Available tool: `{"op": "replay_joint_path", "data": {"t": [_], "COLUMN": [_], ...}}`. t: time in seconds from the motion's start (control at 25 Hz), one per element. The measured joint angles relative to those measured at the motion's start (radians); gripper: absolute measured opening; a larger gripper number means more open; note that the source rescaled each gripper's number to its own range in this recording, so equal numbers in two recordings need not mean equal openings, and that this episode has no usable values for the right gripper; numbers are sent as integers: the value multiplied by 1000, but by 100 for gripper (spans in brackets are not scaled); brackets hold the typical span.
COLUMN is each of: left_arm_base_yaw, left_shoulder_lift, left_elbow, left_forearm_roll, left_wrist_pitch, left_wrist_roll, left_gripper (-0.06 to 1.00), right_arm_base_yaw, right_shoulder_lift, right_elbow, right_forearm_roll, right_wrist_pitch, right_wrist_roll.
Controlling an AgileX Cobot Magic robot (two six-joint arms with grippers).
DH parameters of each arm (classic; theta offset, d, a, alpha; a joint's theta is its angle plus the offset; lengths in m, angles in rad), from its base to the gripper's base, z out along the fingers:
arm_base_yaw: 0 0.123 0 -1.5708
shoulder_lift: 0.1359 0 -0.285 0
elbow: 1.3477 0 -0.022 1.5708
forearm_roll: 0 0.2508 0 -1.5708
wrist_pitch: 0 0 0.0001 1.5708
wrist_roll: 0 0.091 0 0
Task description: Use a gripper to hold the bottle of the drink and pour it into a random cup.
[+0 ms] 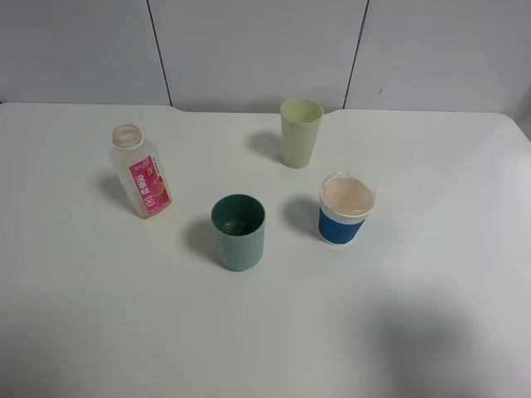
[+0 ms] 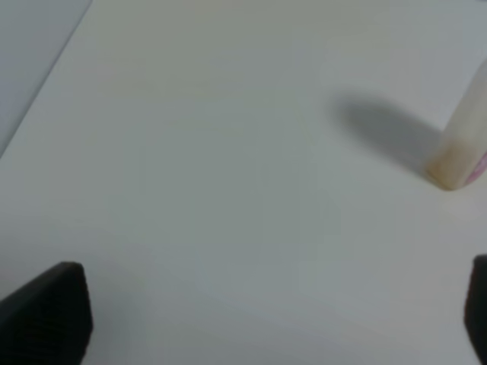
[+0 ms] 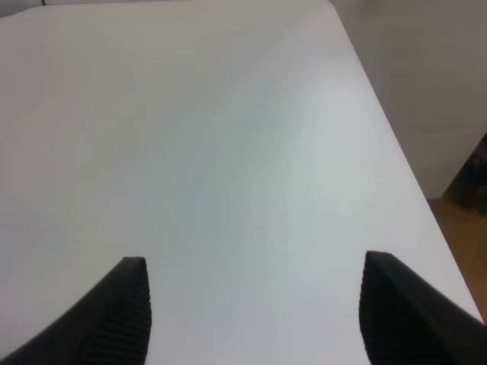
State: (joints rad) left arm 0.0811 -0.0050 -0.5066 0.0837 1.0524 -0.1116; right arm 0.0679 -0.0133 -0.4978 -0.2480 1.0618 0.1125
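The bottle, clear plastic with a pink-red label and no cap, stands upright at the table's left. A thin layer of pale brown drink shows at its base. The short teal cup stands to its right, nearer the front, with a dark inside. Neither gripper appears in the exterior high view. In the left wrist view my left gripper is open above bare table, and the bottle stands ahead of it, off to one side. My right gripper is open too, with only table between its fingers.
A taller pale green cup stands at the back centre. A blue-and-white paper cup stands right of the teal cup. The right wrist view shows the white table's edge with floor beyond it.
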Motion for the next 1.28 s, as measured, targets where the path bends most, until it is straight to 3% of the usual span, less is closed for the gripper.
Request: {"op": "replay_joint_path", "data": {"t": [1.28], "left_arm_base_yaw": [0], "left_shoulder_lift": [0], "left_elbow": [0], "left_forearm_roll": [-8], "left_wrist_pitch": [0], "left_wrist_roll": [9], "left_gripper": [100], "right_arm_base_yaw": [0], "right_shoulder_lift": [0], "right_elbow": [0], "right_forearm_roll": [0], "right_wrist_pitch": [0], "right_wrist_roll": [0]}}
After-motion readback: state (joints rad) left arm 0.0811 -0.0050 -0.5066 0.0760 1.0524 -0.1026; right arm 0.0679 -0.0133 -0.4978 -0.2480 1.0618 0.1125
